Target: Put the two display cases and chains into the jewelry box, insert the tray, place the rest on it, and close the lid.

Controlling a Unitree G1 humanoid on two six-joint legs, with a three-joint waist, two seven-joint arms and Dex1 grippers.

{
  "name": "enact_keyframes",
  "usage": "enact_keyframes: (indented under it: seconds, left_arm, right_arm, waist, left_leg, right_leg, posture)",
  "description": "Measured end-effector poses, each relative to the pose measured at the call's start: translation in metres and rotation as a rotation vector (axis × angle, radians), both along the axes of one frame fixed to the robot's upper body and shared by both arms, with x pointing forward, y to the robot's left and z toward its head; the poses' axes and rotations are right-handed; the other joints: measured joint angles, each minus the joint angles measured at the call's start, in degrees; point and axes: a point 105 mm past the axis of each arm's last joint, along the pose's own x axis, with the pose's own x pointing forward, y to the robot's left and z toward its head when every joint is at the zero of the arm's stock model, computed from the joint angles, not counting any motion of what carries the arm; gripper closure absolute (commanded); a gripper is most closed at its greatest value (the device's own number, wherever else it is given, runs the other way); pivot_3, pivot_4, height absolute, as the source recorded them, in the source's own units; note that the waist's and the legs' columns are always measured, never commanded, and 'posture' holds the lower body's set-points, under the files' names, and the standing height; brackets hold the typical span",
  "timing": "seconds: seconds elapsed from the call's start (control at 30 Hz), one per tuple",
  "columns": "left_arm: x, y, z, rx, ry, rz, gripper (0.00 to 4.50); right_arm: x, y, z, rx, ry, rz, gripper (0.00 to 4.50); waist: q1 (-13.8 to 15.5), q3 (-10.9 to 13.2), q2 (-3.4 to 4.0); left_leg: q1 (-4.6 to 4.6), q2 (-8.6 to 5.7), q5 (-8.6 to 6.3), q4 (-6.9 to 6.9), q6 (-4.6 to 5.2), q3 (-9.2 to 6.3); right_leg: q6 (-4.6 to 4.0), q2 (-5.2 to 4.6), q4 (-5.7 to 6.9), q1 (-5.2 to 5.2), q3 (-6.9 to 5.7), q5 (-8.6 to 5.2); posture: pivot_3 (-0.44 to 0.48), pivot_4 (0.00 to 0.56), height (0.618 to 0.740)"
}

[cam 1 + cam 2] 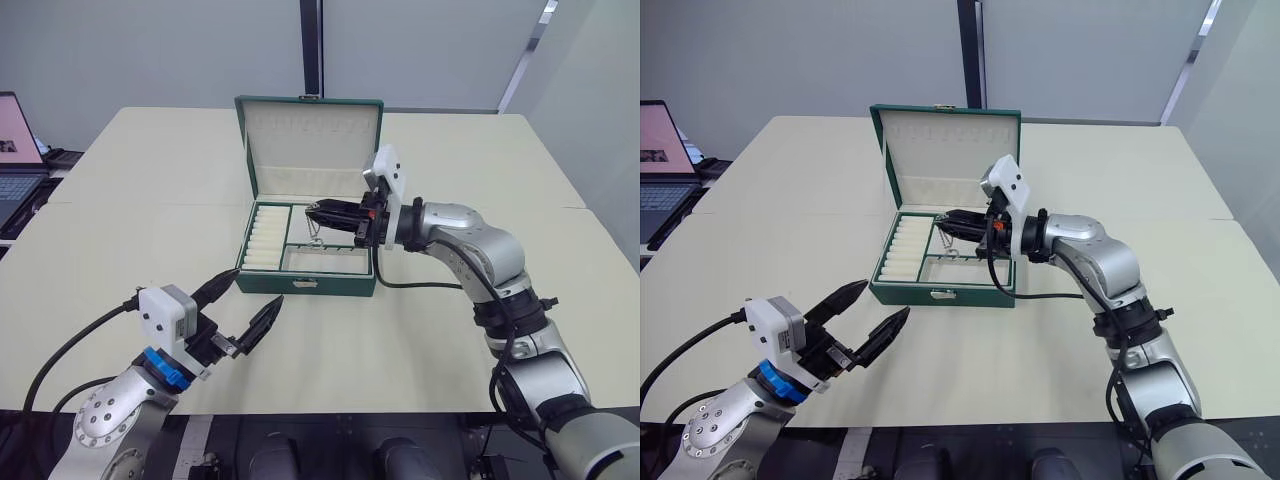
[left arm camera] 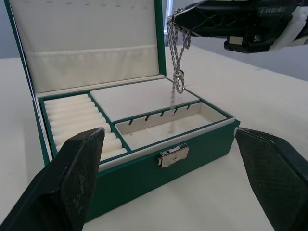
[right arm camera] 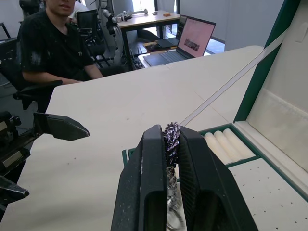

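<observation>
Hanging from your right gripper (image 1: pixel 312 211), a small silver metal chain with a ring at its end (image 2: pixel 177 57) dangles over the open dark green rectangular jewelry box (image 1: pixel 306 283), which sits on the pale cream bench (image 1: pixel 150 230). The black fingers are pinched shut on the chain's top, and it hangs just above the tray's large flat compartment without touching the lining. The only writing you can read is part of a word, "TREE", on the right gripper's black body in the left wrist view.

Inside the box you can see the shallow green-rimmed, cream-lined tray (image 2: pixel 144 103) already seated. Its ring-roll ridges (image 2: pixel 82 120) fill one side, a flat compartment lies towards the lid, and a narrow compartment with a row of small hooks runs along the front. All three look bare. A small metal clasp (image 2: pixel 173 155) sits on the box's front wall.

The dark green hinged lid (image 1: pixel 308 140) stands upright, cream-lined with a pocket across its lower part.

Your left gripper (image 1: pixel 243 307) hovers over the bench just in front of the box, fingers spread wide and holding nothing.

A laptop (image 1: pixel 18 160) sits off to the left, and a person in a black shirt (image 3: pixel 53 48) is seated beyond the bench.
</observation>
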Motion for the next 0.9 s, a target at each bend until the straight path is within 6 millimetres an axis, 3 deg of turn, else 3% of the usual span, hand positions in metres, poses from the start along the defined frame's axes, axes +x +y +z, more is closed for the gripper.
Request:
enact_keyframes:
  seconds: [0.3,0.9]
  left_arm:
    - [0.002,-0.002,0.003,0.01,-0.018,-0.005,0.0]
    - [0.006,-0.005,0.008,0.013,-0.044,-0.016,0.0]
  right_arm:
    - [-0.001,-0.002,-0.022,-0.046,0.035,-0.004,4.4]
    - [0.0,-0.004,-0.037,-0.091,0.048,-0.03,4.4]
  waist:
    - [0.01,0.01,0.0]
    - [0.01,0.01,0.0]
  left_leg:
    - [0.0,0.0,0.0,0.0,-0.01,0.01]
    - [0.0,0.0,0.0,-0.01,-0.01,0.0]
  right_leg:
    - [0.0,0.0,-0.01,0.0,0.0,0.0]
    - [0.0,0.01,-0.01,0.0,0.0,0.0]
  posture:
    - [0.0,0.15,0.74]
    - [0.0,0.15,0.74]
